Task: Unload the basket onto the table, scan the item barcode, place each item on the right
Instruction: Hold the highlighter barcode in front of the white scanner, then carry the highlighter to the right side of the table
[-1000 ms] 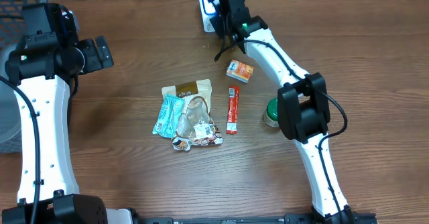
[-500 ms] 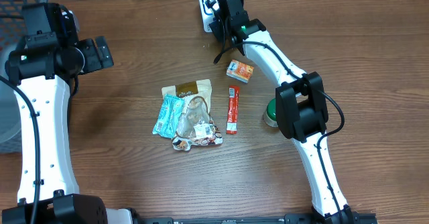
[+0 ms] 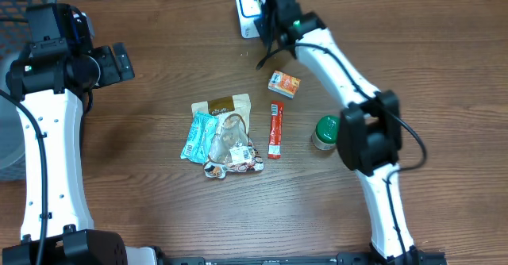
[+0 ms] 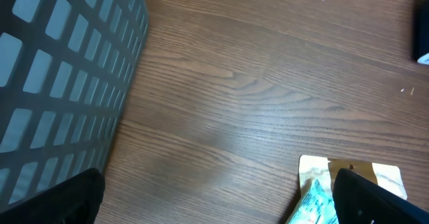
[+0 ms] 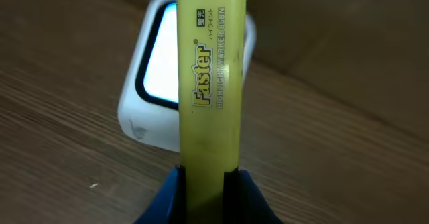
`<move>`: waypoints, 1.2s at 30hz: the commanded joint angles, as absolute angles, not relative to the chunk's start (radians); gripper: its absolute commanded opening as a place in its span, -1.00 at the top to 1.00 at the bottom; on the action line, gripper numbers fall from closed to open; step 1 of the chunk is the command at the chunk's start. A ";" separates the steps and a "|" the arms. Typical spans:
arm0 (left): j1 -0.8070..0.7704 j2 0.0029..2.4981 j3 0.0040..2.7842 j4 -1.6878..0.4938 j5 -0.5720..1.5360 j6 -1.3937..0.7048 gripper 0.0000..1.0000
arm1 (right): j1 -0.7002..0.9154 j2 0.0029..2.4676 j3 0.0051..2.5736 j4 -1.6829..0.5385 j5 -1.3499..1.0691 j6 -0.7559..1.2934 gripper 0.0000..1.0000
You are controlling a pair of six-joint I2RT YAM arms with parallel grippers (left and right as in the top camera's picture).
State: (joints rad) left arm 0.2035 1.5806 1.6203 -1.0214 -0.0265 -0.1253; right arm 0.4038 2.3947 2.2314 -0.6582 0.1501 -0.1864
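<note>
My right gripper [image 5: 206, 184] is shut on a yellow highlighter [image 5: 209, 83] printed "Faster", its blue-edged pads pressing both sides of the barrel. The highlighter points out over the white barcode scanner [image 5: 151, 113], crossing the right part of its lit window. From overhead the right gripper [image 3: 272, 1] sits at the table's far edge beside the scanner [image 3: 246, 11]; the highlighter is hidden under the wrist there. My left gripper [image 3: 119, 63] hangs open at the far left over bare wood, its fingertips [image 4: 60, 200] wide apart with nothing between them.
A dark mesh basket [image 4: 60, 76] stands at the far left. Mid-table lies a pile of packets [image 3: 222, 134], with a teal packet [image 4: 315, 200] at its edge. Near them are a red stick pack [image 3: 275, 130], an orange box [image 3: 284, 84] and a green-lidded jar [image 3: 324, 132].
The right arm has shifted a little right and toward the far edge, lifting the highlighter up from the scanner. The left arm has not moved.
</note>
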 commanded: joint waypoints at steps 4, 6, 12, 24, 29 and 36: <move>0.202 1.588 1.631 -1.020 -0.018 -0.138 -0.99 | 0.334 1.987 2.247 -0.794 0.183 -0.093 0.93; 0.202 1.588 1.631 -1.020 -0.018 -0.138 -1.00 | 0.300 1.898 2.247 -0.857 0.182 -0.042 0.93; 0.202 1.588 1.631 -1.020 -0.018 -0.138 -0.99 | 0.150 1.655 2.247 -1.073 0.183 0.102 0.92; 0.202 1.588 1.631 -1.020 -0.018 -0.138 -0.99 | -0.233 1.600 2.194 -1.619 0.182 0.326 0.91; 0.202 1.588 1.631 -1.020 -0.018 -0.138 -1.00 | -0.272 1.637 1.975 -1.675 0.182 0.359 0.91; 0.202 1.588 1.631 -1.020 -0.018 -0.138 -0.99 | -0.271 1.639 1.491 -1.413 0.182 0.368 0.79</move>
